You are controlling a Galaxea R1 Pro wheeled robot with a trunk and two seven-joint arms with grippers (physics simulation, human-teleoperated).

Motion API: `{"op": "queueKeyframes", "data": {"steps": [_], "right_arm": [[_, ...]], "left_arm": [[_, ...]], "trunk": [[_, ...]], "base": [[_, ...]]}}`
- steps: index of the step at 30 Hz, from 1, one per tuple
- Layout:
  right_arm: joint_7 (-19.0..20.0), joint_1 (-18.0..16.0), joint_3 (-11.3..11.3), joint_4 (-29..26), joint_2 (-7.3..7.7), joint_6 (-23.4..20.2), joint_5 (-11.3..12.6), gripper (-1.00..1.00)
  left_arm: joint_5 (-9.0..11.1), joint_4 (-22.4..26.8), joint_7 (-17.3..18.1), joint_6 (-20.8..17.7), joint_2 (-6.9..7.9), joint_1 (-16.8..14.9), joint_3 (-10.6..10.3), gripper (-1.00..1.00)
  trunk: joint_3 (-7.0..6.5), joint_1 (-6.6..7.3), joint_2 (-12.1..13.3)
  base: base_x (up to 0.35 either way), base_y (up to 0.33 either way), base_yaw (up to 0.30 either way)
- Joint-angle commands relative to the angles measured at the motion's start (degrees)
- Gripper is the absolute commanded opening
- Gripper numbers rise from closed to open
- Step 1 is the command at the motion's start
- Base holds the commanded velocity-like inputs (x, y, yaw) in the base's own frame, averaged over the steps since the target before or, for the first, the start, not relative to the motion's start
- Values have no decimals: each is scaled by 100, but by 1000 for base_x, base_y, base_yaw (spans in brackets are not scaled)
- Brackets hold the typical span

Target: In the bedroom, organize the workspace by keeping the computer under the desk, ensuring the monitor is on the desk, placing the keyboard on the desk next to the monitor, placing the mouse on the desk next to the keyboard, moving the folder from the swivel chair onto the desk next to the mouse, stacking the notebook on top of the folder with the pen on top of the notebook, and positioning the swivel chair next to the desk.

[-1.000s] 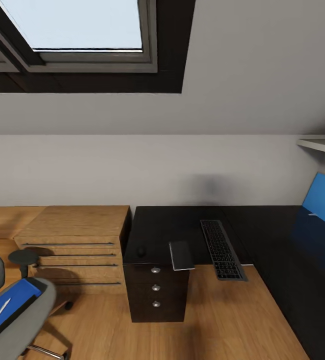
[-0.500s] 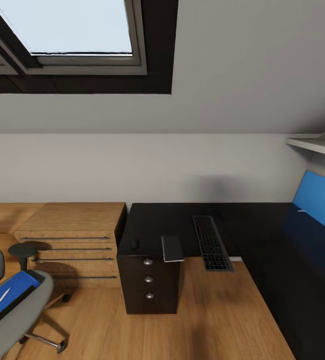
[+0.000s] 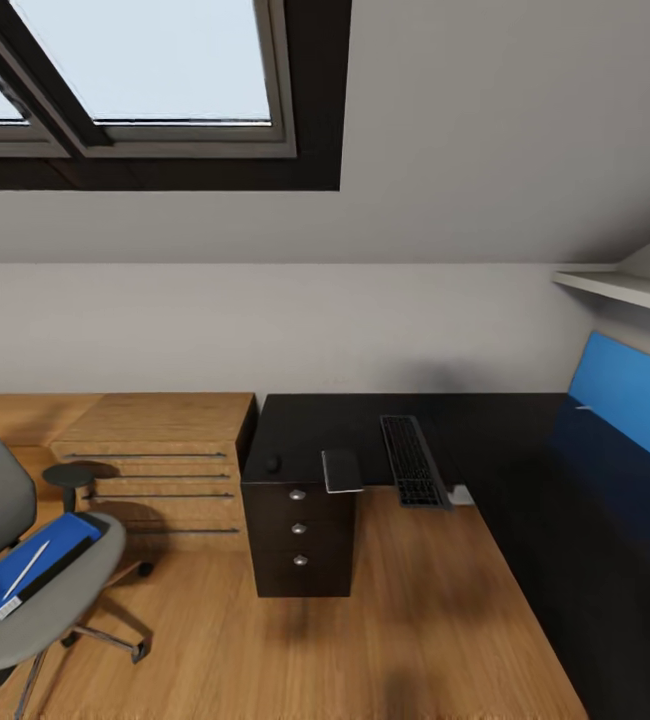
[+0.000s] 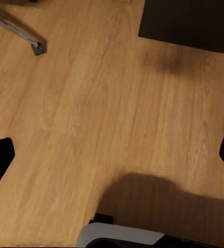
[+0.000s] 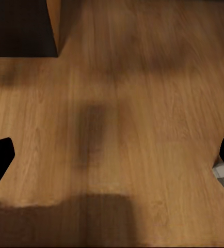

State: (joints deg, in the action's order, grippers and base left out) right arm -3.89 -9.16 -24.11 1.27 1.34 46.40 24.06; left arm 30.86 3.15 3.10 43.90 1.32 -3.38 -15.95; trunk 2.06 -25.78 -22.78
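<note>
Head view of an attic bedroom workspace, with the desk point(image 3: 525, 440) running along the far wall under a black-framed skylight point(image 3: 155, 80).

On the glossy black desktop lie the keyboard point(image 3: 412, 460), the grey notebook point(image 3: 341, 470) overhanging the front edge, and the small dark mouse point(image 3: 271, 464) just left of it, above a black drawer unit point(image 3: 299, 540). Low oak drawers point(image 3: 155, 470) stand beside it. At lower left the swivel chair point(image 3: 25, 590) carries the blue folder point(image 3: 30, 573) on its seat, a thin white pen point(image 3: 25, 570) lying across it. Both wrist views look down on light wood floor point(image 4: 112, 113); the left gripper point(image 4: 112, 155) and right gripper point(image 5: 112, 160) each show dark fingertips spread wide at the picture's edges, holding nothing.
</note>
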Motion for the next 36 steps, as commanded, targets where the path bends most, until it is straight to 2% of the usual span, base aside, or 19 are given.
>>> {"op": "queueKeyframes", "data": {"steps": [1,36], "right_arm": [[-41,-9,-49,13,-2,18,0,100],[-38,-13,-50,13,-2,18,1,100]], "left_arm": [[61,-2,32,14,1,-5,-31,100],[62,-3,33,14,0,-5,-40,100]], "trunk": [[13,0,-14],[13,0,-14]], "base": [[-330,-1,0],[-331,0,0]]}}
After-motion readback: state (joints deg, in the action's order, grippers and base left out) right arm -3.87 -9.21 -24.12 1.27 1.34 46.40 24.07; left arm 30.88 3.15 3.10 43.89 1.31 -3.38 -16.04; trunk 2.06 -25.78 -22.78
